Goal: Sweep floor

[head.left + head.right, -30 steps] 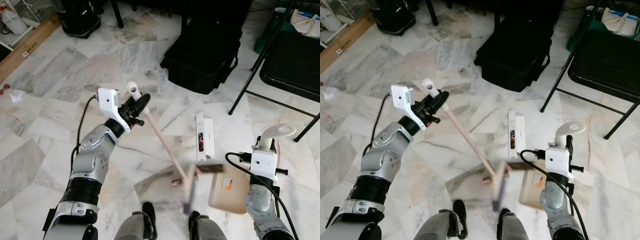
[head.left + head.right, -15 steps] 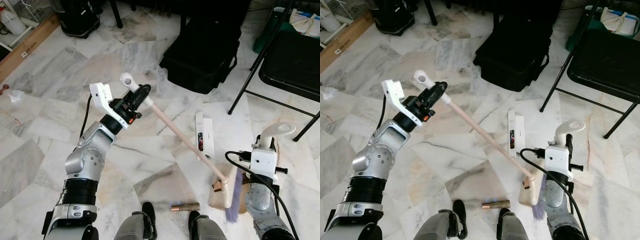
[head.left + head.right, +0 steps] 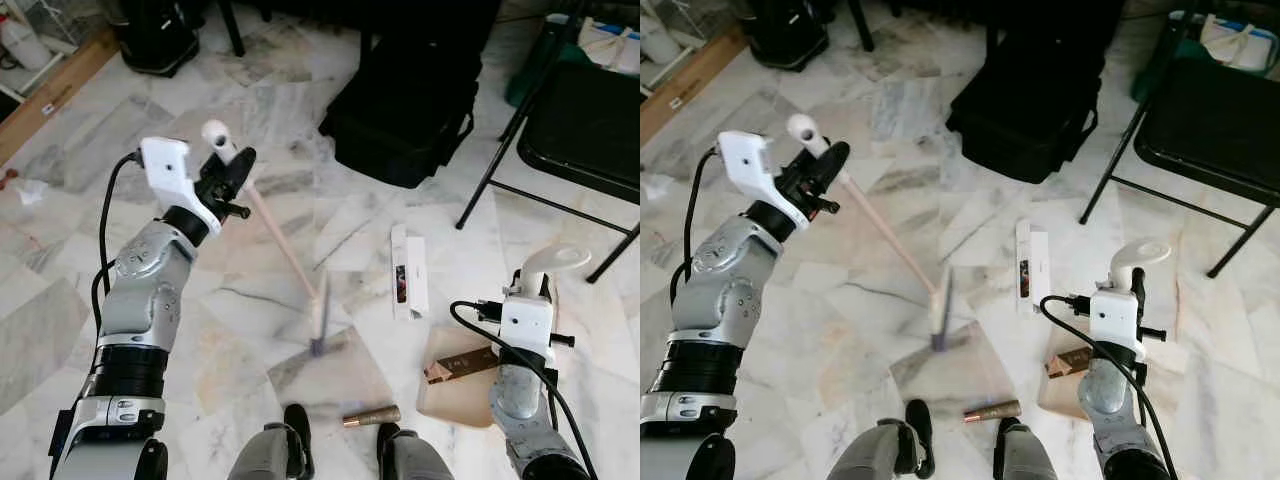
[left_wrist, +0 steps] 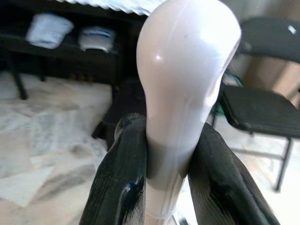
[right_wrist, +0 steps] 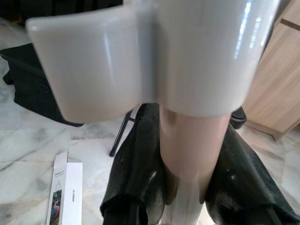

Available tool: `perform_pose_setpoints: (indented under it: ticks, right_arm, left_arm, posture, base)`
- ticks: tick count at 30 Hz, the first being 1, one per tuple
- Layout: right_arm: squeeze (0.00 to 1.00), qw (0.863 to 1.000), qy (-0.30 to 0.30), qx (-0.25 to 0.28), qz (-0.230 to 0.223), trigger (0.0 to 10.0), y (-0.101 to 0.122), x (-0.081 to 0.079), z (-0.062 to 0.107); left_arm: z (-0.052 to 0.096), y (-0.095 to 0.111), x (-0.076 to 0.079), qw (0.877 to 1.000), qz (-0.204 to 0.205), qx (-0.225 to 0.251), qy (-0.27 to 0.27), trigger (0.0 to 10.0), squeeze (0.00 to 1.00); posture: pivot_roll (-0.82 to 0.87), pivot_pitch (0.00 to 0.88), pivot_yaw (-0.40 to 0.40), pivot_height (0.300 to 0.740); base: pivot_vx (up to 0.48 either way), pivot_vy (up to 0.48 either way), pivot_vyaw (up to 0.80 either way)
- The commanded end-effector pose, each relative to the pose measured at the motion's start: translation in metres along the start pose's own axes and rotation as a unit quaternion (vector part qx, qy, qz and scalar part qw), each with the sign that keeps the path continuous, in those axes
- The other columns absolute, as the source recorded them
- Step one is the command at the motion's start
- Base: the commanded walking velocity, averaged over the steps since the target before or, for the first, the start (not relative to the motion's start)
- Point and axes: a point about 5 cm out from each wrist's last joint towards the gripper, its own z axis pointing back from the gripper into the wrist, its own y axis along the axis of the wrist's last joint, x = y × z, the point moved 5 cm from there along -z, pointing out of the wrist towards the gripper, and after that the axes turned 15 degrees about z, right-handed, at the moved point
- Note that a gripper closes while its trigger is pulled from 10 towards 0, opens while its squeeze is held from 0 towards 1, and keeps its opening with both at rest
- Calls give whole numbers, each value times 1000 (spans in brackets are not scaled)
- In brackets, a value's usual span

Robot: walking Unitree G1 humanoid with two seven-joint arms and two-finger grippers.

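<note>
Floor (image 3: 90, 200): grey-veined white and beige marble. Broom (image 3: 275, 235): pale wood shaft, white cap, purple bristles. Dustpan (image 3: 455, 385): tan pan, white handle. Beside the dustpan: brown tube (image 3: 372, 415); white box (image 3: 408, 272). Black bag (image 3: 405, 110) beyond the box.

Open marble floor (image 3: 90, 330) is lying to the left; ahead a black bag (image 3: 405, 110) is blocking, a folding chair (image 3: 570, 130) is crowding the right, a white box (image 3: 408, 272) is lying between.
</note>
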Motion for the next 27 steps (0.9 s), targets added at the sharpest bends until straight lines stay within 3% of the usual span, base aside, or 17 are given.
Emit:
perform_pose_setpoints:
  ticks: [1, 27]
  right_arm:
    - [0, 1000, 11, -26, 8, 10000, -14, -4, 11]
    - [0, 1000, 11, -26, 8, 10000, -14, -4, 11]
  left_arm:
    - [1, -14, 18, 999, 19, -25, -43, 10000, 0]
    - [1, -14, 18, 999, 19, -25, -43, 10000, 0]
  posture:
    - [103, 341, 107, 740]
    - [103, 341, 107, 740]
  base:
    - [0, 0, 0]
    - [0, 0, 0]
